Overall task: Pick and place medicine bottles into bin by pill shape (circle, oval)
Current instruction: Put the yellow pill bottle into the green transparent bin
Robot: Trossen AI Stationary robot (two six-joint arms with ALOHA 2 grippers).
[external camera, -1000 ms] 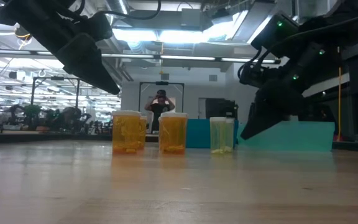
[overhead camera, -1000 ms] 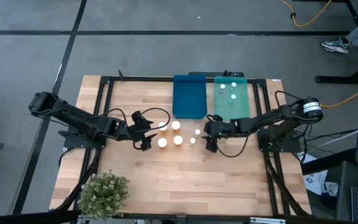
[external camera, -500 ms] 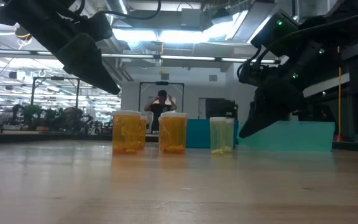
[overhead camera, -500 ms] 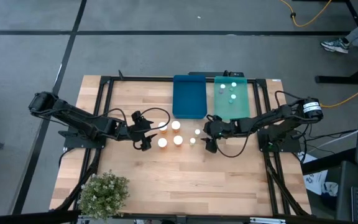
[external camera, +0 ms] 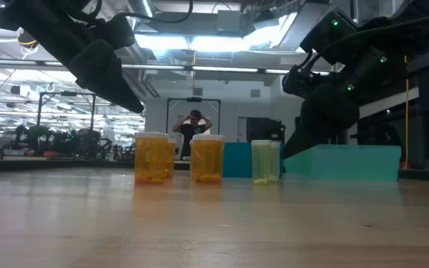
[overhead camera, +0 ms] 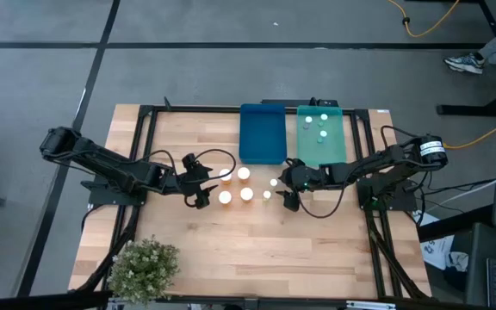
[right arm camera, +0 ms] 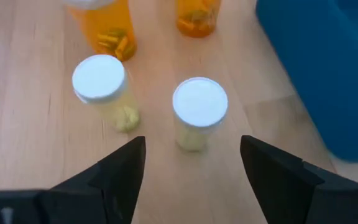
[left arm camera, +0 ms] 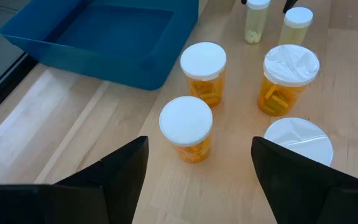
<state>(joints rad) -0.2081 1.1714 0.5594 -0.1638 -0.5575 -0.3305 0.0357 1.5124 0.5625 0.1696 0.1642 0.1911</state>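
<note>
Four amber bottles with white caps (overhead camera: pixel 235 184) stand upright in a cluster at mid-table, also in the left wrist view (left arm camera: pixel 186 127). Two small pale bottles (overhead camera: pixel 270 189) stand upright just to their right; the right wrist view shows one (right arm camera: pixel 199 111) straight ahead of the fingers and one (right arm camera: pixel 101 87) beside it. Three more pale bottles (overhead camera: pixel 319 126) lie in the teal bin (overhead camera: pixel 338 146). The blue bin (overhead camera: pixel 261 133) holds nothing. My left gripper (overhead camera: pixel 201 182) is open and empty, left of the amber cluster. My right gripper (overhead camera: pixel 284 191) is open and empty, right of the pale bottles.
A potted plant (overhead camera: pixel 145 267) stands at the table's near left corner. Bare wood lies across the near half of the table. A person stands far off in the room (external camera: pixel 194 123). The black frame rails (overhead camera: pixel 145 129) run along the table's sides.
My right gripper has crept toward the table's left, closer to the two pale bottles, staying open. The bottles have kept still.
</note>
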